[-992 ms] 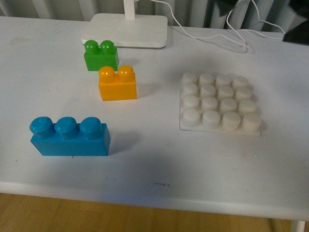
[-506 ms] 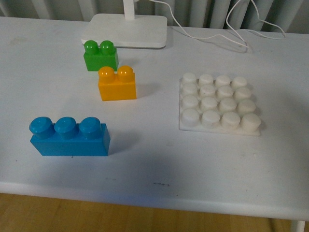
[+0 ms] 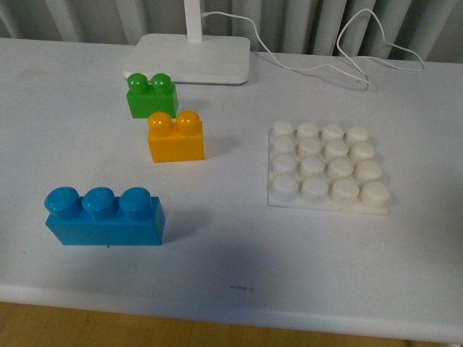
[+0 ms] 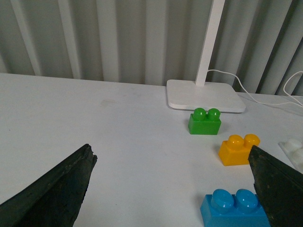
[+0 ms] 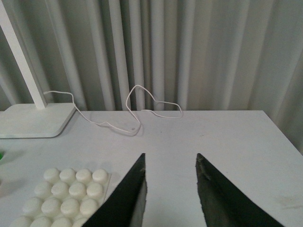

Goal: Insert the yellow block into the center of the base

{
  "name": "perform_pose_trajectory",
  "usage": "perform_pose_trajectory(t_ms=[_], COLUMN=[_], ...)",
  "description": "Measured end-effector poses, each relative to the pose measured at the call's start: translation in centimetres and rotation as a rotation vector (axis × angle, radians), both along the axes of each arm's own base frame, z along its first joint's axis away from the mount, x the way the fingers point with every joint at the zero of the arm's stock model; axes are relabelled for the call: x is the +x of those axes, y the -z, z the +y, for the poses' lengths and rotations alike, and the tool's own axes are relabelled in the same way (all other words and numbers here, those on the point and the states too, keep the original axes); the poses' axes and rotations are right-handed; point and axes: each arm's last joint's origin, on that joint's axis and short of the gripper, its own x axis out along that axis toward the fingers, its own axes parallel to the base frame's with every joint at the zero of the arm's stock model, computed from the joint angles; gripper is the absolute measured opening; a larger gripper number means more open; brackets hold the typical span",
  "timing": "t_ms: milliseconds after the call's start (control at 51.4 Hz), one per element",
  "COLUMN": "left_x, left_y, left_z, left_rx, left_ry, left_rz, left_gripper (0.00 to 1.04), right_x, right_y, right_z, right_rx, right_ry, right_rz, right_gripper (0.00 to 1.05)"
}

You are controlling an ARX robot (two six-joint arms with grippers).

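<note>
Picture edges crop the base (image 5: pixel 71 191) and lamp stem (image 3: pixel 192 18).

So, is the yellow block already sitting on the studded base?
No, the yellow block stands on the table left of the base, clearly apart from it.

Glossy plastic yellow block (image 3: pixel 176 141), matt white base (image 3: pixel 327 170), smooth tabletop (image 3: pixel 239 246), matt black fingers (image 4: pixel 52 194) on my left end effector (image 4: pixel 170 156).
</note>
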Motion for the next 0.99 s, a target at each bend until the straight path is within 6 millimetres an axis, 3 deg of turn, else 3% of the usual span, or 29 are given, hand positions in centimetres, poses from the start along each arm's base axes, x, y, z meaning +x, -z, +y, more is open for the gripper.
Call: perform_pose_trajectory(t_ms=[136,603,992], left_x=[0.0,0.0,0.0], left_y=[0.0,0.0,0.0], left_z=[0.0,0.0,0.0], left_rx=[0.000,0.000,0.000], left_ry=[-0.001,-0.001,-0.001], left_rz=[0.000,0.000,0.000], left_gripper=[0.98,0.98,0.98], right_x=[-0.7,-2.1,-3.5], right_y=[1.0,3.2,3.4], right_z=[0.0,0.0,0.0], right_rx=[-0.012,-0.010,-0.011], right_ry=[-0.001,-0.001,-0.002], right_rz=[-0.002,-0.010,-0.008], right_gripper=[0.01,0.01,0.01])
